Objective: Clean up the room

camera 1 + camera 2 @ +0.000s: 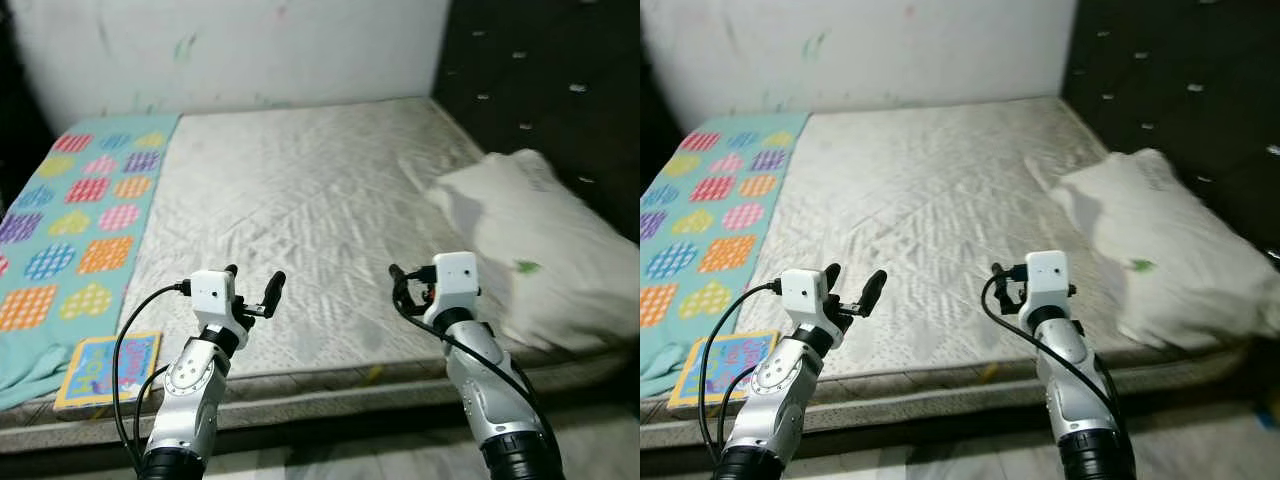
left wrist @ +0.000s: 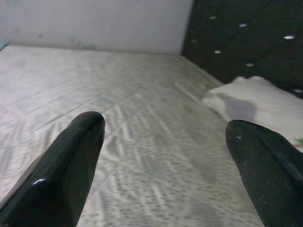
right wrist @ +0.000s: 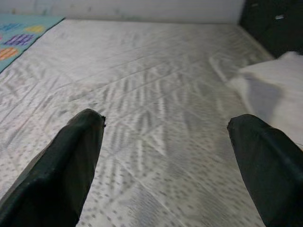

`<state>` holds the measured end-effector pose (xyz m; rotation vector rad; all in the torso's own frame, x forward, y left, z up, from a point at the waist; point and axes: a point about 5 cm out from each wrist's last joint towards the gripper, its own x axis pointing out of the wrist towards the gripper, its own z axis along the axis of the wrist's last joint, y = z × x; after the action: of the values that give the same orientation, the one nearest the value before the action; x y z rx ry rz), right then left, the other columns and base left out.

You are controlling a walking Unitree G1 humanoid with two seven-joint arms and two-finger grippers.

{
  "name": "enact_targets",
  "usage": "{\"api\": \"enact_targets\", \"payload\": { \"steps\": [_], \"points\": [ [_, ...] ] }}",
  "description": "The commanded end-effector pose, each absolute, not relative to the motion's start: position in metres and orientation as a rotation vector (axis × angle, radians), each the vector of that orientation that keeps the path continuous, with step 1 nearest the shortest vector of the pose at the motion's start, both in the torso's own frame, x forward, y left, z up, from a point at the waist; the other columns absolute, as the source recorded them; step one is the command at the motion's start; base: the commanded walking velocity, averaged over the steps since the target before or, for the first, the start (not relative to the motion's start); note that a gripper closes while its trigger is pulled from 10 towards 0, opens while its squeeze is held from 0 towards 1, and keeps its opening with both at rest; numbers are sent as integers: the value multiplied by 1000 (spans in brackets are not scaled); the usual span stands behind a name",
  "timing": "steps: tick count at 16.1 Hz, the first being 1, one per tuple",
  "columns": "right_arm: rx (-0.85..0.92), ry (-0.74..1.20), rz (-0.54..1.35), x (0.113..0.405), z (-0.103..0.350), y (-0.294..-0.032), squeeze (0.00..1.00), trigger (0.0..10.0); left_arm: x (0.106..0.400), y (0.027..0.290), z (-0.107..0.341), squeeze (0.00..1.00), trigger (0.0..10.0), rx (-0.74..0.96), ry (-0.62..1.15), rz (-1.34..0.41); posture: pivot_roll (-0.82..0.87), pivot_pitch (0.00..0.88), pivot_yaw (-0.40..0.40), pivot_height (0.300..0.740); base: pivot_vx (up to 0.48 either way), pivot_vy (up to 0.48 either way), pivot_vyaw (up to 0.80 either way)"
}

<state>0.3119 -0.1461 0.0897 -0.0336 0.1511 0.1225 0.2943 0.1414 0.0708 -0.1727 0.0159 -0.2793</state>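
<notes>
- The bed (image 1: pixel 300 200) is seen spread ahead of the robot, its bare pale quilted mattress running from the near edge to the far wall, with a dark padded headboard (image 1: pixel 540 90) along the robot's right.
- A teal blanket (image 1: pixel 75 215) patterned with coloured checked patches is laid along the bed's left side, its long axis running away from the robot; its near end droops over the mattress edge.
- A white pillow (image 1: pixel 535 255) is lying askew at the right, against the headboard and close to the near edge, just beside the right pincer (image 1: pixel 405 285) and to its right; the right arm is judged the nearer for it.
- A small colourful book (image 1: pixel 108 370) rests at the near-left corner, beside the blanket, to the left of the left pincer (image 1: pixel 255 285); the left arm is judged the nearer.
- Both pincers are held over the near edge with fingers apart, nothing between them.
</notes>
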Motion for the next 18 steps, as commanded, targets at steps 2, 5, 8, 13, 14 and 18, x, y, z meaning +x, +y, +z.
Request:
{"api": "enact_targets", "payload": {
  "steps": [2, 5, 8, 13, 14, 18],
  "points": [
    [-32, 141, 148, 314, 92, -137, 0, 10000, 295, 149, 73, 0, 10000, -161, 15, -262, -17, 0, 46, 740, 368, 0, 0],
    [-31, 140, 148, 313, 91, -137, 0, 10000, 295, 148, 71, 0, 10000, -161, 21, -261, -19, 0, 47, 740, 360, 0, 0],
    [-34, 137, 146, 313, 92, -138, 0, 10000, 297, 148, 70, 0, 10000, -158, 34, -220, -23, 0, 46, 740, 205, 0, 0],
    [-36, 138, 148, 313, 92, -139, 0, 10000, 297, 150, 68, 0, 10000, -176, 42, -196, -22, 0, 42, 740, 0, 0, 0],
    [-40, 136, 151, 313, 92, -138, 0, 10000, 297, 150, 68, 0, 10000, -182, 43, -191, -22, 0, 41, 740, 0, 0, 0],
    [-50, 132, 157, 313, 93, -137, 0, 10000, 297, 151, 68, 0, 10000, -188, 45, -191, -21, 0, 41, 740, 0, 438, 0]
  ]
}}
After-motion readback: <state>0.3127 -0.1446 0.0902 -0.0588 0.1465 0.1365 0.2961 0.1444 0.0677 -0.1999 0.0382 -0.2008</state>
